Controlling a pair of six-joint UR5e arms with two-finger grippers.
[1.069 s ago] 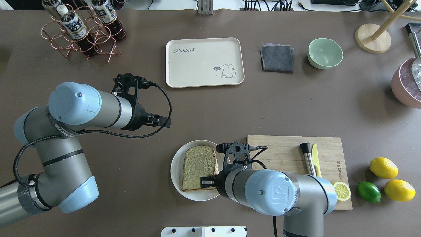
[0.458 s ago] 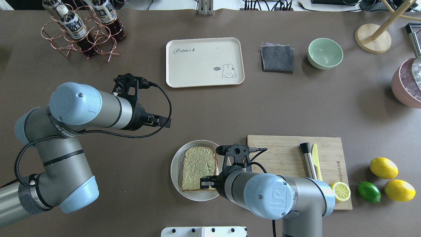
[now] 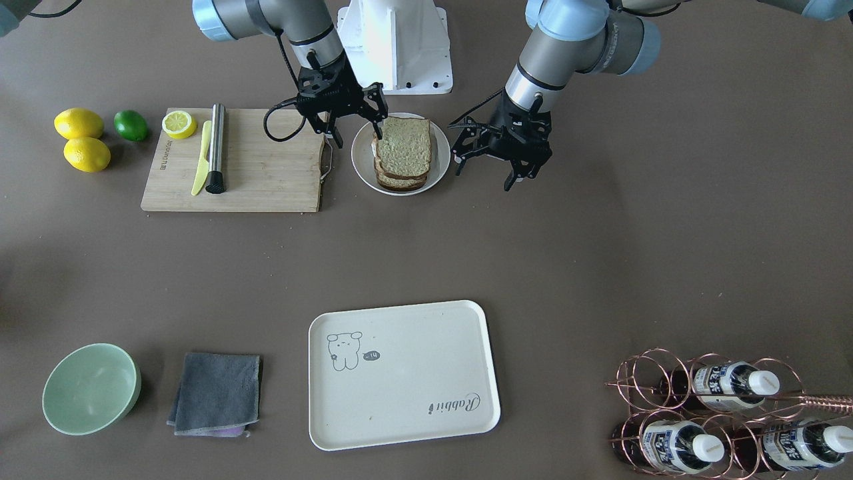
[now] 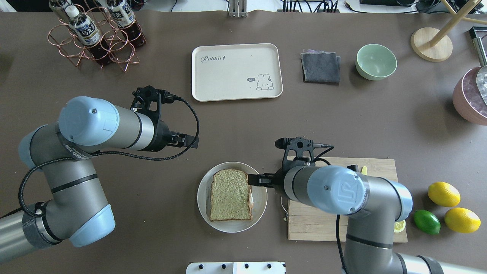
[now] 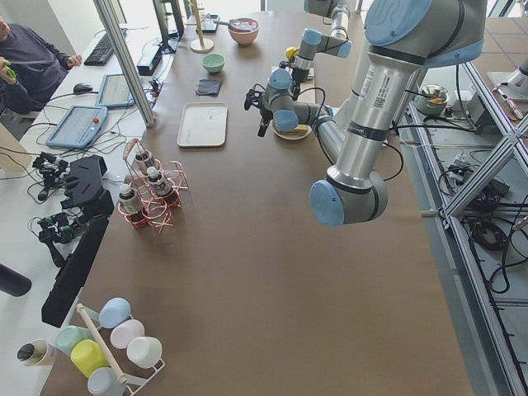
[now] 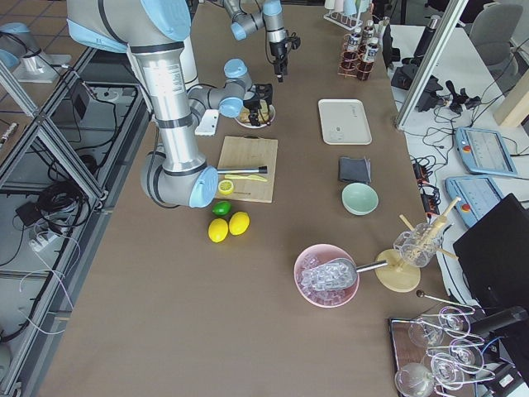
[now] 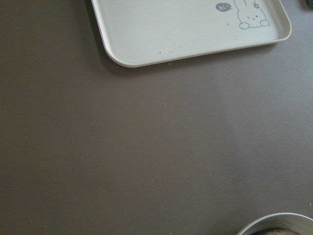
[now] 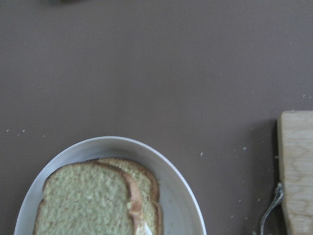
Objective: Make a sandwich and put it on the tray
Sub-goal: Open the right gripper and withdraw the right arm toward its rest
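The sandwich (image 4: 231,195), two greenish-tan slices with a sliver of white egg at the edge, lies on the round white plate (image 4: 201,196). It also shows in the right wrist view (image 8: 93,200) and the front-facing view (image 3: 402,150). My right gripper (image 3: 358,135) is open and empty, one finger over the sandwich's far right corner, low over the plate's rim. My left gripper (image 3: 484,175) is open and empty above bare table, left of the plate. The cream tray (image 4: 236,72) lies empty farther out, and its near corner shows in the left wrist view (image 7: 195,29).
A wooden cutting board (image 3: 260,167) beside the plate holds a yellow knife (image 3: 201,157), a steel cylinder (image 3: 216,147) and a lemon half (image 3: 179,124). Lemons and a lime (image 3: 130,125) lie beyond it. A bottle rack (image 4: 95,34), grey cloth (image 4: 320,67) and green bowl (image 4: 376,61) stand along the far side.
My right gripper has moved from the sandwich's near right corner to its far right corner, its arm swinging over the cutting board. The left arm has hardly moved.
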